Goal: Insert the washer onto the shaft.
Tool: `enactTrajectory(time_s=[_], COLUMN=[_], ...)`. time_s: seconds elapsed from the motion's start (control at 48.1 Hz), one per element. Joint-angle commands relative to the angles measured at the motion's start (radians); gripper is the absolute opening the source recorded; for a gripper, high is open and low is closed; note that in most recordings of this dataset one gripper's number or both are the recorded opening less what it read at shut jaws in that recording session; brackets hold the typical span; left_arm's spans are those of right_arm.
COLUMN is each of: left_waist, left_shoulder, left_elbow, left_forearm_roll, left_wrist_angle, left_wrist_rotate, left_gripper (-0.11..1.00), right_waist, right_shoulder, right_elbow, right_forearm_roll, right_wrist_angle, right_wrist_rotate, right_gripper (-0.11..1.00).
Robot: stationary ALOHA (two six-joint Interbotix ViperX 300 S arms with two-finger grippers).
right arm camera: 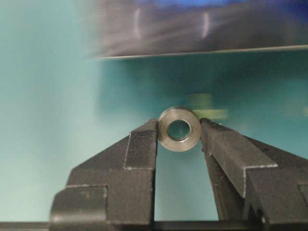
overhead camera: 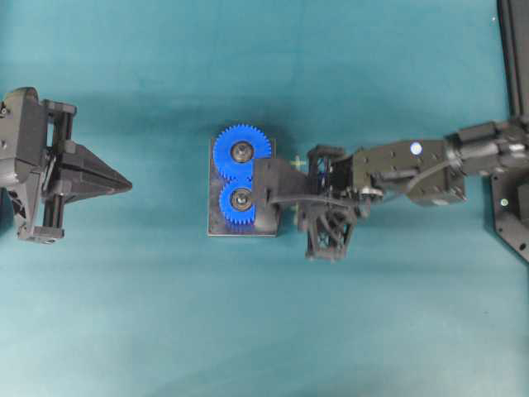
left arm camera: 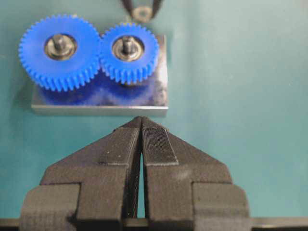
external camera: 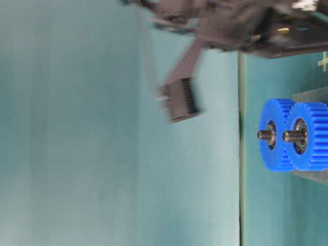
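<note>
Left gripper [overhead camera: 124, 184]: jaws seen pressed together, nothing between them, set well left of the metal base plate [overhead camera: 215, 227] on the teal mat [overhead camera: 149, 314], with open mat between.

Base plate: two meshed blue gears [overhead camera: 242, 149] carried, a threaded shaft [left arm camera: 128, 44] standing upright at each centre.

Right gripper [right arm camera: 179, 131]: narrowed onto the washer [right arm camera: 179, 129], pinched by its rim between the fingertips [right arm camera: 144, 139], bore visible, held beside the plate's right edge.

Surroundings: bare mat on all sides of the plate but the right.
</note>
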Motion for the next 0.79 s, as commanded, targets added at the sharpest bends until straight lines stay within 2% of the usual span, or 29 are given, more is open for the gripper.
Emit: enactTrajectory(time_s=[0.0,0.229,0.52,0.769], left_waist=[-0.002,-0.002,-0.002,-0.002], left_shoulder=[-0.002,0.0,0.0,0.0], left_elbow=[-0.028,-0.028,-0.021,-0.02], left_forearm_roll=[0.003,0.003,0.003,0.003], left_wrist_angle=[-0.009,-0.009,-0.011,-0.011], left_wrist_rotate=[0.0,0.0,0.0,0.0], left_gripper=[0.01,0.0,0.01,0.01], right_waist=[-0.002,0.0,-0.008,-0.005], right_shoulder=[-0.058,-0.071,-0.025,0.034], right_elbow=[-0.061,-0.173,-0.275,-0.334], right_forearm_roll=[-0.009,-0.051,-0.115,-0.117], right_wrist_angle=[0.055,0.12,0.126,0.126], right_wrist_rotate=[0.008,0.003,0.0,-0.02], right_gripper=[0.33,0.33,0.33,0.33])
